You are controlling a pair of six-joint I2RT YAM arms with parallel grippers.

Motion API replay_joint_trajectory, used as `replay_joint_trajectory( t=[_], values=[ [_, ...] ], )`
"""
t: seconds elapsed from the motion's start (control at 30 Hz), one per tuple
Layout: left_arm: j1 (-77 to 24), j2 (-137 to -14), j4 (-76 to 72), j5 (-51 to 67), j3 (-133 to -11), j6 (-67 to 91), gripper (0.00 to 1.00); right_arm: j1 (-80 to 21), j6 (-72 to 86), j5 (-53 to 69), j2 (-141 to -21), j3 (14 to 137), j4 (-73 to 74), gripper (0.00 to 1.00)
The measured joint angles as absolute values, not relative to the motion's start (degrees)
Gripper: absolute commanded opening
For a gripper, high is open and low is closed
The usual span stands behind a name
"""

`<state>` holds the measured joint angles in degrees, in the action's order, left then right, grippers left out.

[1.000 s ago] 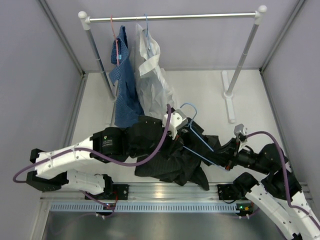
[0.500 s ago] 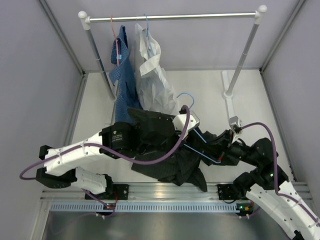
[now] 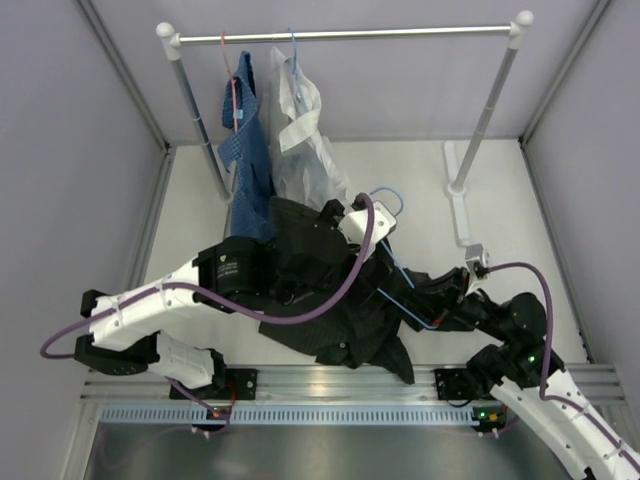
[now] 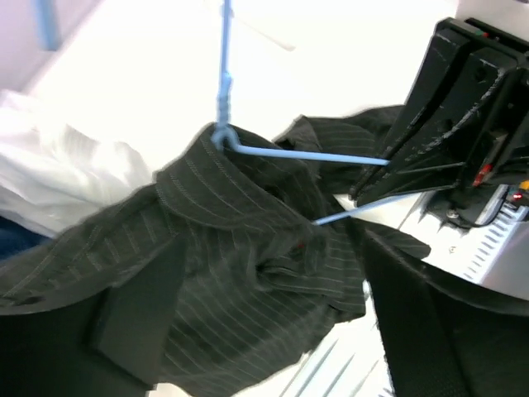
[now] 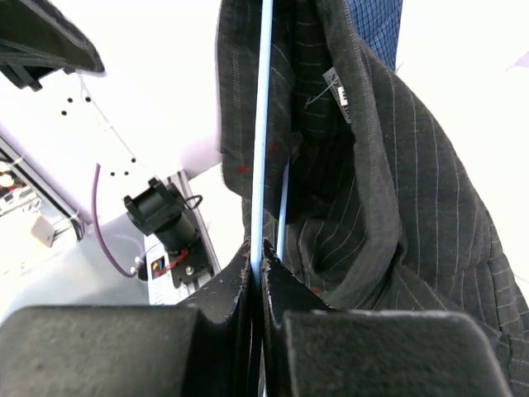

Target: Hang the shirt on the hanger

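Top view: shirt (image 3: 320,290) heaped on table (image 3: 500,200) between both arms, draped over hanger (image 3: 398,268); hook end pointing toward the rack, lower wire running into right gripper (image 3: 428,295).

Left wrist view: left gripper (image 4: 273,248) released, fingers (image 4: 132,314) spread wide either side of pinstriped cloth, nothing pinched; hanger neck emerging at the collar.

Right wrist view: right gripper clenched tight on the hanger's blue wire, shirt hanging just beyond the fingertips.
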<state>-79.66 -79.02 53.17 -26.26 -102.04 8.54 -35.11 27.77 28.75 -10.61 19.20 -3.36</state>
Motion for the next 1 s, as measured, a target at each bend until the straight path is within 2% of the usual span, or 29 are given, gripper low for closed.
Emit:
replay_joint_trajectory(
  t=[0.23,0.37,0.7,0.83,1.0],
  values=[
    [-79.64,-77.45,50.94,-32.38,-105.08,-0.36,0.98,-35.14,28.38,27.94,-7.31,18.72,-5.06,0.00],
    [-79.26,-69.76,42.65,-30.65,-94.85,-10.70,0.98,-35.14,28.27,28.51,-6.94,18.72,-4.62,0.00],
    [-65.17,-62.30,35.57,-2.70,-87.83,-22.02,0.96,-35.14,25.08,33.45,-1.89,21.21,4.78,0.00],
    [-62.54,-64.71,36.07,8.95,-87.96,-21.98,0.84,-35.14,23.05,35.53,-0.95,24.21,8.75,0.00],
    [-61.12,-69.60,37.34,21.37,-88.29,-19.86,0.77,-35.14,21.04,37.60,-0.73,26.37,12.29,0.00]
  ],
)
